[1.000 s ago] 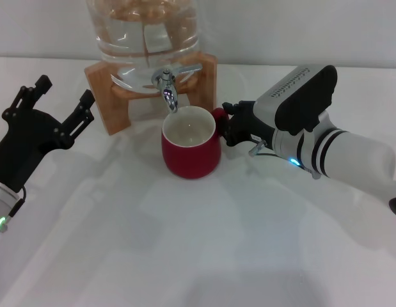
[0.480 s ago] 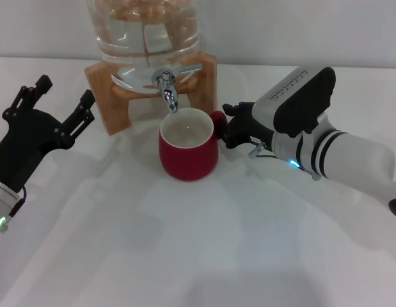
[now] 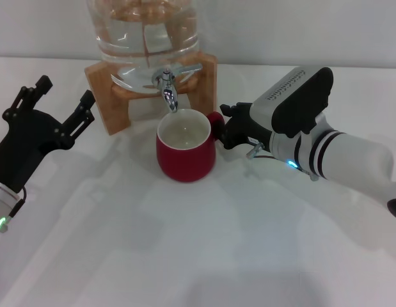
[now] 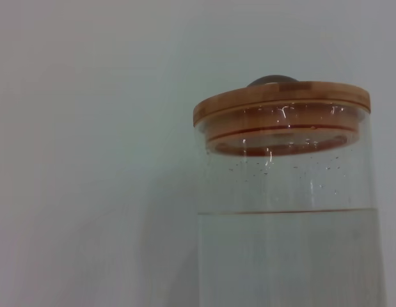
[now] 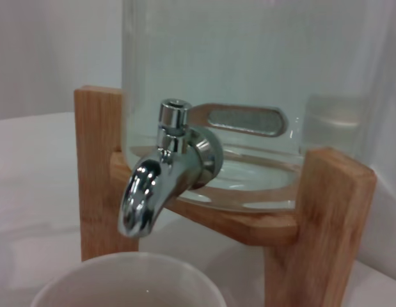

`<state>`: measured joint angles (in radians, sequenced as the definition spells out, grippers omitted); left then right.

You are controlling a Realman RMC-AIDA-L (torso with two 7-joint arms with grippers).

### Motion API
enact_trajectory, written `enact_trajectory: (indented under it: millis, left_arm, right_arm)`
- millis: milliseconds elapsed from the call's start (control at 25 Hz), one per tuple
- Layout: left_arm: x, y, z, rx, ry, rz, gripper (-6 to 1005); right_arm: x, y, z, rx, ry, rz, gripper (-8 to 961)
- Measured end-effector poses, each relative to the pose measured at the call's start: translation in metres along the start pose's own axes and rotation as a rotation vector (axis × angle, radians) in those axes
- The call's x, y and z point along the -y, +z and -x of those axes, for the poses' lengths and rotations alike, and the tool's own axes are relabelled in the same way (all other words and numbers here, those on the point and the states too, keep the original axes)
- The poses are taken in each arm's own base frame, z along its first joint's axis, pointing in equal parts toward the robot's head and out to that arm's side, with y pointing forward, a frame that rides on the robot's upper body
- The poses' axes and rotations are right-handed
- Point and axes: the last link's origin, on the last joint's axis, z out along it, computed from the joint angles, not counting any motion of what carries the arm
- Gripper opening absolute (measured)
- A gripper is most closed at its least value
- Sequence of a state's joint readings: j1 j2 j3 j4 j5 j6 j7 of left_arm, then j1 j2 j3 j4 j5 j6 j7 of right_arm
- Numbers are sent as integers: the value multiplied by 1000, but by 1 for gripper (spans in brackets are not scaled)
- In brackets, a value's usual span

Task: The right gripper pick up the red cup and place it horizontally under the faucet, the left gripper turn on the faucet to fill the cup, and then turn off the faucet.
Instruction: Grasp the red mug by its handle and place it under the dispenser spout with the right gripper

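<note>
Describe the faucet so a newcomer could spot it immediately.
Find the clear glass jar on its wooden stand at the table's back. The faucet juts from the jar's base, just above the red cup. It is the only shiny chrome piece there.

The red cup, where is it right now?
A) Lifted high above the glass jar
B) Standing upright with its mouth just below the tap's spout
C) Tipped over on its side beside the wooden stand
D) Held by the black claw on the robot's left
B: the red cup stands upright on the table with its open mouth under the faucet spout, the right gripper at its handle.
</note>
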<state>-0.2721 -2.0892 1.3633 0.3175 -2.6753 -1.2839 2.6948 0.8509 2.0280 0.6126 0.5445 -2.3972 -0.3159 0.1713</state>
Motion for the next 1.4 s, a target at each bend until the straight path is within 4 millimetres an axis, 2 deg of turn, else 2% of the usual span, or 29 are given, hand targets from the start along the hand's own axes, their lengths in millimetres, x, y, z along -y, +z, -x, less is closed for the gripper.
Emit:
enact_trajectory:
  millis: [1400]
  left_arm:
    - [0, -1, 0, 0, 0, -1, 846]
  right_arm:
    - [0, -5, -7, 11, 9, -3, 357]
